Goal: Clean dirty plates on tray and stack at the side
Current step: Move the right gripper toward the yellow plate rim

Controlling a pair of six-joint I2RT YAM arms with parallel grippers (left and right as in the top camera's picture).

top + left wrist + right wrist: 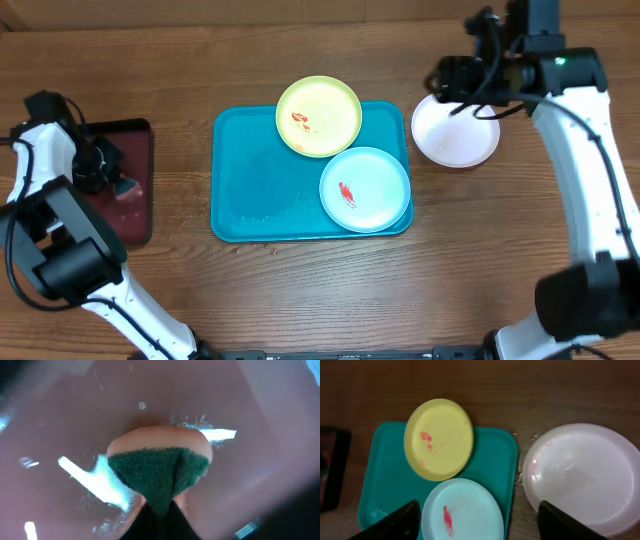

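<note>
Three plates, two trays, one sponge, and two pincers at work.

The right pincer [477, 515] hangs open and empty. Seen from it, the white plate [455, 133] lies on the bare table [520, 260] ahead to its right, just beside the turquoise tray [250, 180]. The yellow-green plate [319, 116] sits ahead to its left, overhanging the tray's far rim. The mint-blue plate [365, 189] lies between its fingers, on the tray. Both tray plates carry red smears. The left pincer [157, 510] looks clamped on a green-faced sponge [157, 472], pressed onto the wet maroon tray [135, 215].
</note>
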